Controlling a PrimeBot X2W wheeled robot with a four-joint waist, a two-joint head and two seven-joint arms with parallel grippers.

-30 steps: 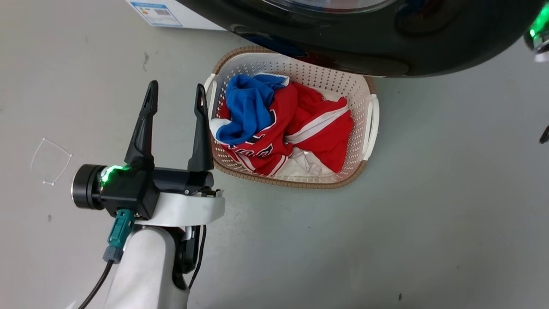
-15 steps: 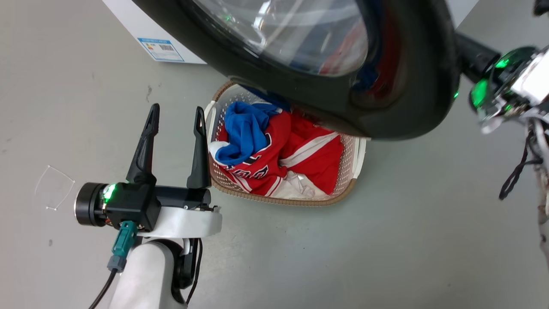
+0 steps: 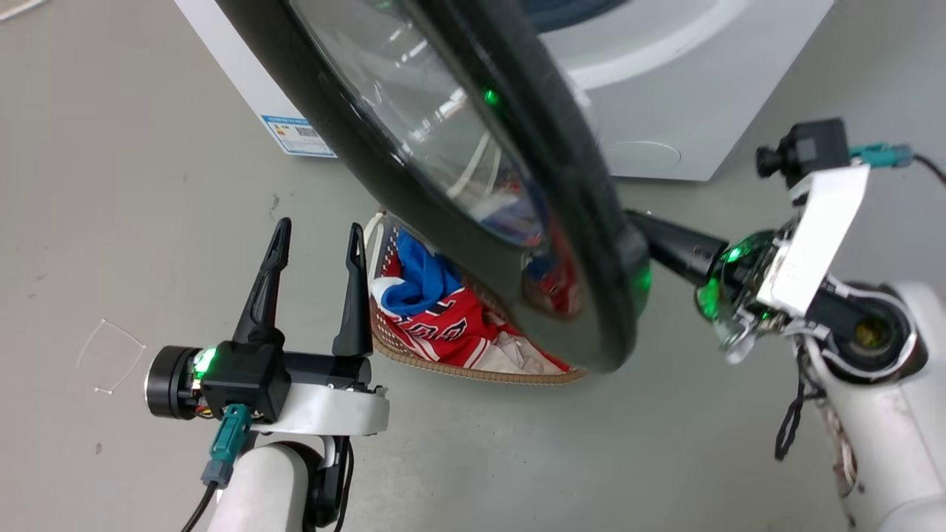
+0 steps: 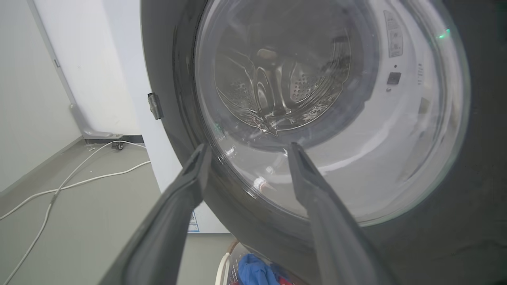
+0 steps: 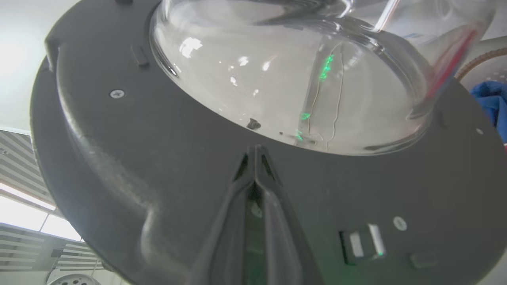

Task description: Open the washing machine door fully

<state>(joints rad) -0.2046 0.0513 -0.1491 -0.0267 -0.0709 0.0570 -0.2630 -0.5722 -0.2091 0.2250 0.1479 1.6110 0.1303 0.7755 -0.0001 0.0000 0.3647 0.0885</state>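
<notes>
The door (image 3: 443, 170), a glossy black ring around a bulging clear glass bowl, stands open, angled well off the white washer (image 3: 665, 96).

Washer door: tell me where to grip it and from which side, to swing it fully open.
Probably the black rim at the free edge of the door, from the inner side, where the shut right pincer touches. The door stands half open, its rim edge-on and narrow; the bulging glass bowl offers no hold.
</notes>
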